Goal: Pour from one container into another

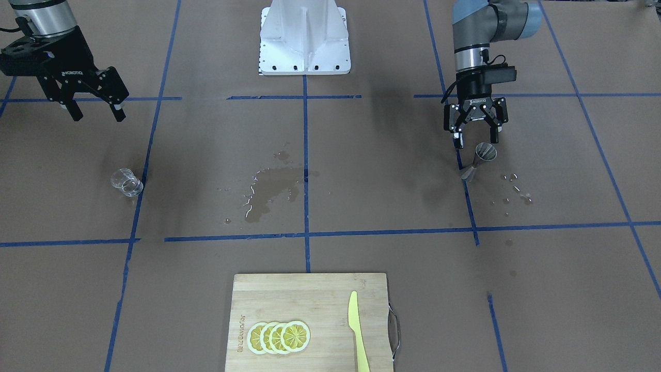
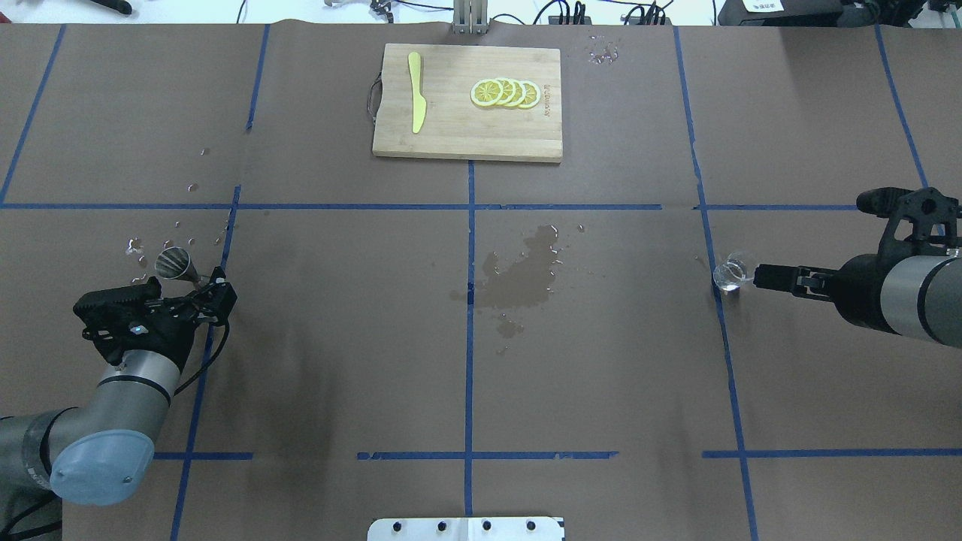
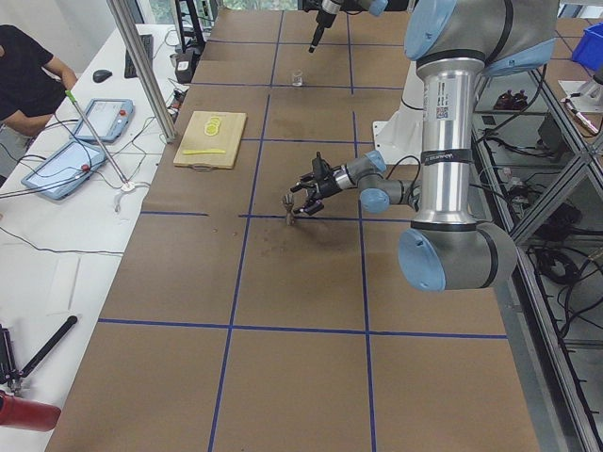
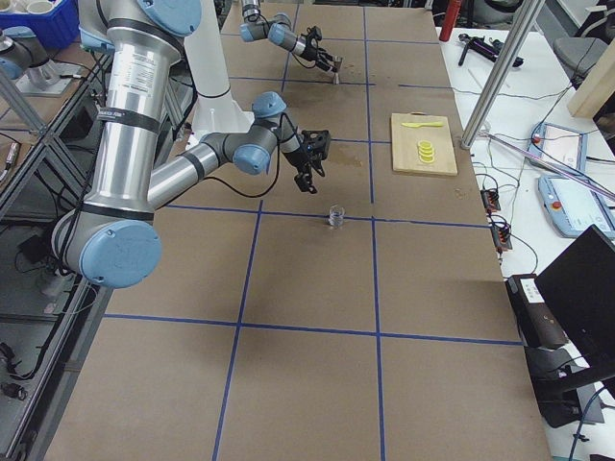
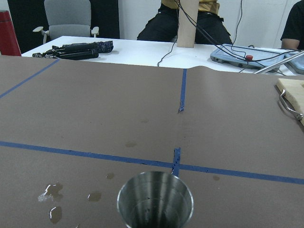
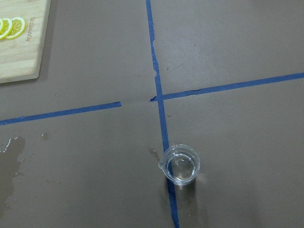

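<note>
A steel jigger stands upright on the brown paper, also seen in the overhead view. My left gripper hovers just behind it, open, with its fingers apart and clear of the metal. The left wrist view shows only the jigger's open cup at the bottom edge. A small clear glass beaker with a little liquid stands on the other side of the table. My right gripper hangs open above and behind the beaker, holding nothing. The right wrist view looks down on the beaker.
A wet spill darkens the paper mid-table, and droplets lie beside the jigger. A wooden cutting board with lemon slices and a yellow knife sits at the operators' edge. The white robot base stands opposite.
</note>
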Tool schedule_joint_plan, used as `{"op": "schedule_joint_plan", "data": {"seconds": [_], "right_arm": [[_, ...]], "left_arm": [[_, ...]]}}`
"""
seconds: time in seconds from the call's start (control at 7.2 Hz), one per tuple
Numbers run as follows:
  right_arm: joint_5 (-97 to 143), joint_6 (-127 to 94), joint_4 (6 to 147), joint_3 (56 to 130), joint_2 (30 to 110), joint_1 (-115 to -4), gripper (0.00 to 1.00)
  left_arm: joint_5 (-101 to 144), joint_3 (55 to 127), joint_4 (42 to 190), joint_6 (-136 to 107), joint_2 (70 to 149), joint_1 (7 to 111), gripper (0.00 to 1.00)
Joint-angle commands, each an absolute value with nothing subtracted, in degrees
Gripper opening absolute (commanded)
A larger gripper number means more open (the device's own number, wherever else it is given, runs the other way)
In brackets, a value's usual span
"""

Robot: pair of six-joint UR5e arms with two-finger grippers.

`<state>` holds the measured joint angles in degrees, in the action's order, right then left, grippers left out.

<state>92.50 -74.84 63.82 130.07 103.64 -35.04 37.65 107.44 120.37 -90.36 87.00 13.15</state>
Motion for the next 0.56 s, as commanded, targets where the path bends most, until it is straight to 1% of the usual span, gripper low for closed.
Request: {"op": "schedule_joint_plan", "data": {"seconds": [0.0, 0.14, 0.42], "right_arm": [[90.6, -75.0, 58.3, 130.1, 107.0, -33.6, 1.0], [87.7, -75.3, 58.2, 130.1, 107.1, -31.4, 1.0], [82.7, -77.2, 58.2, 130.0, 107.1, -27.5, 1.0]], "left_arm": [[35.7, 103.8, 120.3, -90.4, 87.5, 13.1, 0.94], [35.7, 103.5, 120.4, -90.4, 87.5, 13.1, 0.93], [35.6, 101.5, 120.4, -90.4, 88.7, 13.1, 0.82]]}}
